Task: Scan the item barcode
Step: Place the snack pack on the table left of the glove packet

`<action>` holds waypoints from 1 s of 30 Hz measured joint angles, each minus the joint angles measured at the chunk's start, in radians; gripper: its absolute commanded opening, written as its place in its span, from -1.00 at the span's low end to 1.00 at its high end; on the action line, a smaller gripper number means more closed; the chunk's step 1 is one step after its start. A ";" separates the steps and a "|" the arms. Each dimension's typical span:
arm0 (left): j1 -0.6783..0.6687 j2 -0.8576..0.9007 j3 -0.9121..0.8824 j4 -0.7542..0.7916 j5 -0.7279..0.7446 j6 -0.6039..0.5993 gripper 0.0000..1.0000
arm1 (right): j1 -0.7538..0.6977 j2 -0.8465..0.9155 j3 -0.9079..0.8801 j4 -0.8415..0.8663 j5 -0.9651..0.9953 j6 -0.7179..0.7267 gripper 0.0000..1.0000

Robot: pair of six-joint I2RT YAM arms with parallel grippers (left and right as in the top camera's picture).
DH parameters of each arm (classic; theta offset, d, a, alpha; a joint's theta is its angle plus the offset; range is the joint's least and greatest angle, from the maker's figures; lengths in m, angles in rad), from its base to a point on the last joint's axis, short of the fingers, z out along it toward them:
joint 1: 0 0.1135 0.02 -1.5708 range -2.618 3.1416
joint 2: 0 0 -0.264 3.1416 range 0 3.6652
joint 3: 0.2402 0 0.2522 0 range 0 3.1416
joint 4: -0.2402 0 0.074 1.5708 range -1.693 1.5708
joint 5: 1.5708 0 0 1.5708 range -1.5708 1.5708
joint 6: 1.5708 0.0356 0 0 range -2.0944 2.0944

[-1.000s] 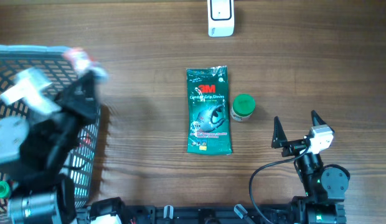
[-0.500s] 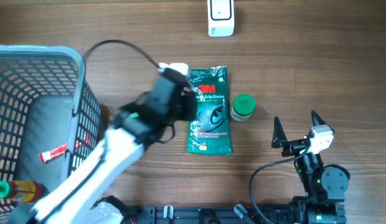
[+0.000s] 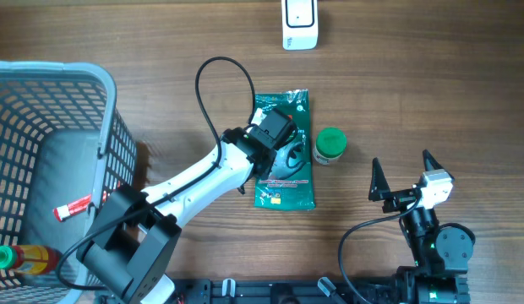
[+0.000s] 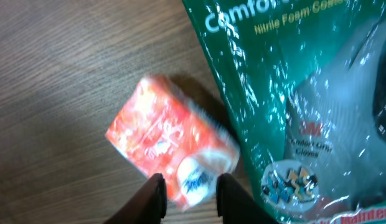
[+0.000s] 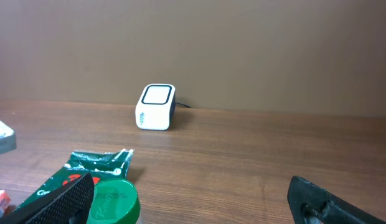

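An orange and white packet (image 4: pixel 171 146) lies on the wood, touching the left edge of a green 3M glove package (image 4: pixel 305 93). In the left wrist view my left gripper (image 4: pixel 192 186) hovers just above the packet's white end, jaws a little apart and not pressing it. From overhead the left gripper (image 3: pixel 275 135) covers the packet. The white scanner (image 3: pixel 299 24) stands at the table's far edge, also in the right wrist view as scanner (image 5: pixel 157 107). My right gripper (image 3: pixel 403 165) rests wide open at the front right, holding nothing.
A green-lidded jar (image 3: pixel 330 145) stands right of the glove package (image 3: pixel 287 181). A grey mesh basket (image 3: pixel 42 72) fills the left side, with a red tube (image 3: pixel 76 204) and a bottle (image 3: pixel 17 256) inside. The left arm's cable loops over the table's middle.
The left arm swung from above the basket to the left edge of the glove package, bringing the orange packet. The right arm has not moved.
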 measured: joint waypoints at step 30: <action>0.220 -0.855 0.099 0.024 -0.022 -0.111 1.00 | 0.000 0.000 0.000 0.000 0.000 0.000 1.00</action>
